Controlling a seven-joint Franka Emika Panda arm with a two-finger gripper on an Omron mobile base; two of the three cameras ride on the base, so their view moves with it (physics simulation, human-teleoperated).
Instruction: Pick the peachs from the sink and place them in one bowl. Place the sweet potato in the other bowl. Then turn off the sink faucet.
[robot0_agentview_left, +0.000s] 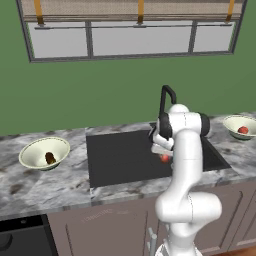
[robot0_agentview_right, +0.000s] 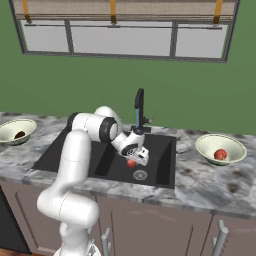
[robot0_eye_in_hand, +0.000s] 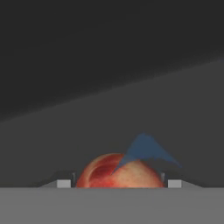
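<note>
Down in the sink (robot0_agentview_right: 70, 150), the tool (robot0_agentview_right: 134, 161) is clamping the second peach (robot0_agentview_right: 131, 163), apparently lifting it; next it needs carrying to the right-hand bowl (robot0_agentview_right: 205, 150) holding the first.

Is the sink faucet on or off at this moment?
On. A thin blue water stream falls from the sink faucet spout into the sink.

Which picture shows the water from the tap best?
The right base view: the thin blue stream runs down from the faucet. The hand view shows a blue splash on the peach. The left base view shows no stream.
</note>
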